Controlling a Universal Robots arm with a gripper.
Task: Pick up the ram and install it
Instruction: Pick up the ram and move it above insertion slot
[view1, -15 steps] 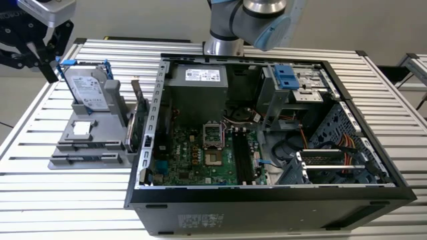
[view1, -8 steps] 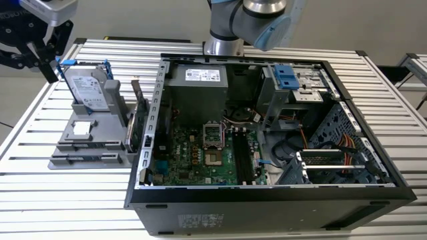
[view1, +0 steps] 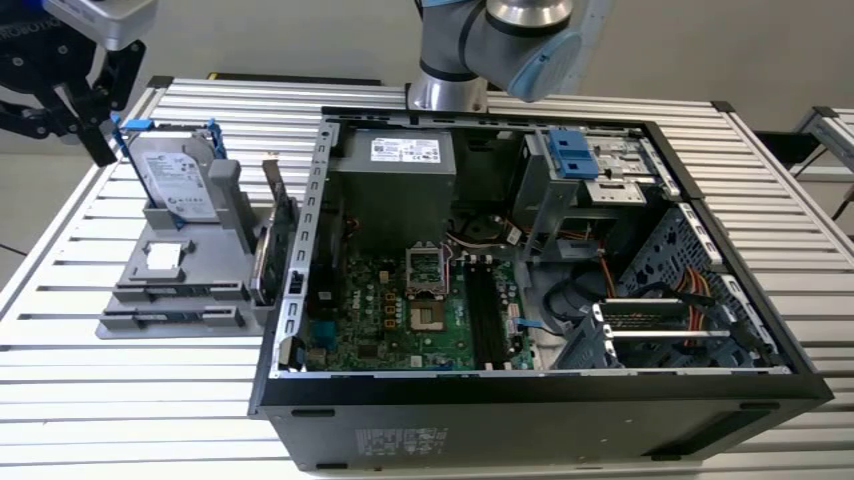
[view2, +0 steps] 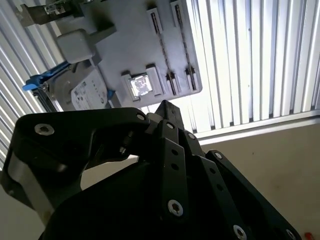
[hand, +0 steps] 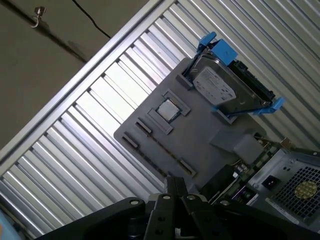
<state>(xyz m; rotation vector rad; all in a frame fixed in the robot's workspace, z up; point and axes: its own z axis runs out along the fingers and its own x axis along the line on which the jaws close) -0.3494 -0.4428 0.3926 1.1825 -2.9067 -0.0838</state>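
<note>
Hanging above the far corner of the slatted table (view1: 80, 400) at the exterior view's left, the gripper (view1: 99, 145) has its black fingers pressed together with nothing between them; both wrist views show the same. Just beside it a gray holder (view1: 134, 325) rests on the slats. A silver hard drive (view1: 176, 180) in a blue bracket stands upright at the holder's back. A square processor chip (view1: 163, 257) lies in a recess in the middle, and two long slots run along the near edge. A thin dark strip on edge in the front slot looks like the ram (view1: 180, 317), well apart from the gripper, though I cannot be sure. A green expansion card (view1: 276, 235) stands between the holder and the open computer case (view1: 534, 420), whose motherboard (view1: 400, 310) faces up.
</note>
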